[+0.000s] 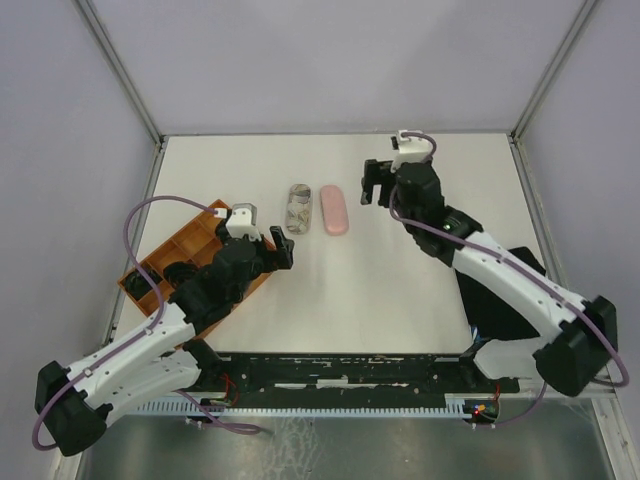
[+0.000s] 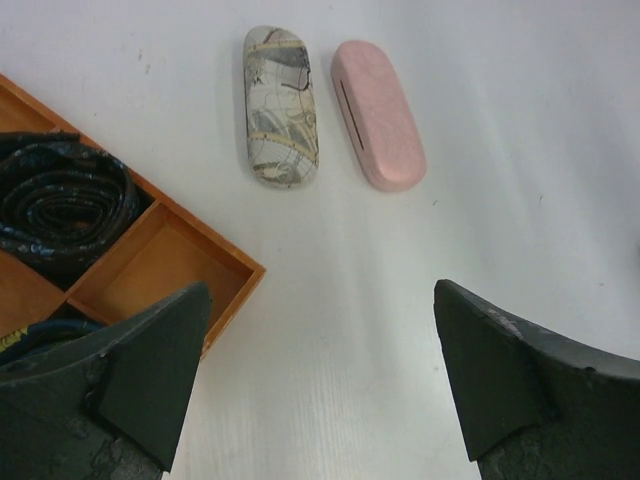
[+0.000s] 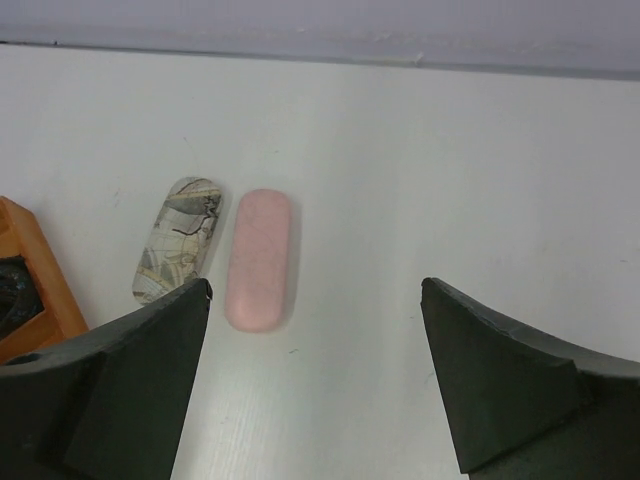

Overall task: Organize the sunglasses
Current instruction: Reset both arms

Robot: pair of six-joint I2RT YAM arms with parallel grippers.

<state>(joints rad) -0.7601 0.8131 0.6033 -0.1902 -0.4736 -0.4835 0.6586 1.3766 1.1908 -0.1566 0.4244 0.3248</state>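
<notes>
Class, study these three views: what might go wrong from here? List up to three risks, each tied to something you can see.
1. The patterned case and pink case lie close side by side, so grabbing one may shove the other.
2. The left gripper hangs open by the tray corner. Lowering there could catch the rim and shift the tray.

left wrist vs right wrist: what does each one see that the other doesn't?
Left wrist only: a coiled dark patterned band in one compartment of the wooden tray, an empty compartment beside it. Right wrist only: the table's far edge and the wall behind. Both: the patterned case and pink case side by side, the tray's corner, and an open claw (left claw, right claw).
</notes>
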